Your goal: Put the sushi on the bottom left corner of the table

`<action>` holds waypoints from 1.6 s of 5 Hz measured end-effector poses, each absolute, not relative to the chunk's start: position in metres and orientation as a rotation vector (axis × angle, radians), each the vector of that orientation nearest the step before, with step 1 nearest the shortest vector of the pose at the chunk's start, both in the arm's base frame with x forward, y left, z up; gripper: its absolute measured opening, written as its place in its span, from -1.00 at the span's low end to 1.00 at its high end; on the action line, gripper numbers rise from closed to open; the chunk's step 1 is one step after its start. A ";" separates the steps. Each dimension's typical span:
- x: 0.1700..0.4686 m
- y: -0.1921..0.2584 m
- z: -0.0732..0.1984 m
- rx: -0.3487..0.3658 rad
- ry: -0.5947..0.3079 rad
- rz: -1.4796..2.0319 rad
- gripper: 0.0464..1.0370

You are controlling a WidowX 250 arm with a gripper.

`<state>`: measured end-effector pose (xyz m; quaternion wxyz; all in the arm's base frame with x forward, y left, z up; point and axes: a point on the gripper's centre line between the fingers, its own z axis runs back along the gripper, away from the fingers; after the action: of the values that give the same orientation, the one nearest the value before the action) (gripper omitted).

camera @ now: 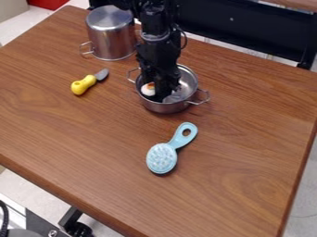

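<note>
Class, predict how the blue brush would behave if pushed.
The brush would probably slide rather than roll, as it lies flat. It may swivel, since its head is broader than its handle. The plastic-looking handle should stay stiff.

furniture: brown rectangular wood-grained table (248, 139);
floor: pale hard floor (31, 192) below its near edge;
backdrop: long black panel (248, 34) beyond the far edge
</note>
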<state>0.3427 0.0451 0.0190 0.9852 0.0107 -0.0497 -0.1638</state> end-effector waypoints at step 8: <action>0.282 0.180 0.087 0.053 -0.061 0.036 -0.37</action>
<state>0.2820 0.1799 0.0868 0.9990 0.0264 -0.0307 0.0180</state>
